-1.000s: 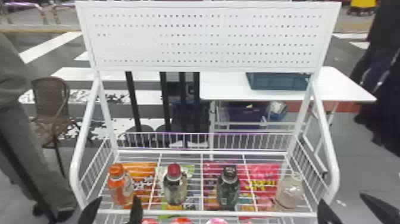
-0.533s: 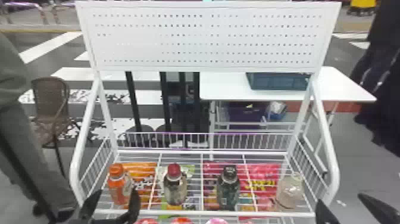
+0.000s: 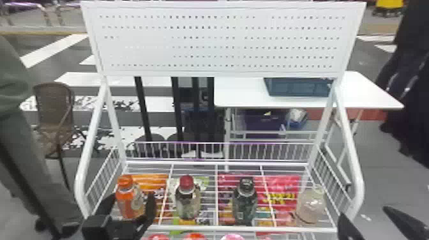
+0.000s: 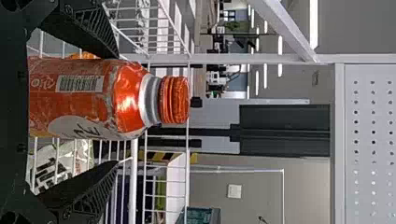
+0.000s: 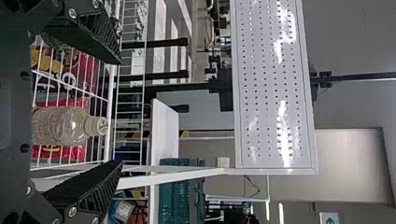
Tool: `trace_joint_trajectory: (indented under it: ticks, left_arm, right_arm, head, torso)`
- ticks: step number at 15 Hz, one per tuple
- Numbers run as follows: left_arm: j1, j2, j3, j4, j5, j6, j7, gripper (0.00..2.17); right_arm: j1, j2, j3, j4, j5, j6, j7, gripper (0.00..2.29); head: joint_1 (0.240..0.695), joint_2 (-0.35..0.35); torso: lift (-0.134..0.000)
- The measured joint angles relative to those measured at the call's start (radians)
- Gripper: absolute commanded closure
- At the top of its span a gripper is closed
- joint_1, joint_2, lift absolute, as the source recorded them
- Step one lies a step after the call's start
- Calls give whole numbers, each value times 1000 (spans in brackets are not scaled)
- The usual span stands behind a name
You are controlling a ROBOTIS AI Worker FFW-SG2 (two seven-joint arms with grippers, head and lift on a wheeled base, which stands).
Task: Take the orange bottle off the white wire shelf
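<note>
Has the upright orange plastic bottle (image 3: 129, 204) between parted black fingers (image 3: 150, 206) of left gripper (image 3: 131, 195); has right gripper (image 3: 365, 213) spread too.

The left claw (image 3: 131, 197) had moved forward over the near edge of the shelf (image 3: 204, 228), bringing its parted fingers to either side of the orange bottle (image 3: 128, 204).

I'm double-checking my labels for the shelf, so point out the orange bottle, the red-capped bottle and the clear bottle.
Orange bottle (image 4: 127, 100): left wrist view, on its shoulder.
Red-capped bottle (image 3: 186, 182): head view, on its cap.
Clear bottle (image 5: 67, 126): right wrist view, on its body.
</note>
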Motion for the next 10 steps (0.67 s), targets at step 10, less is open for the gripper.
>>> trace_joint_trajectory:
  ticks: [10]
  left_arm:
    - [-29, 7, -7, 30, 13, 9, 1, 542]
  right_arm:
    - [-10, -1, 0, 6, 0, 1, 0, 144]
  head:
    - [499, 0]
  torso:
    - [0]
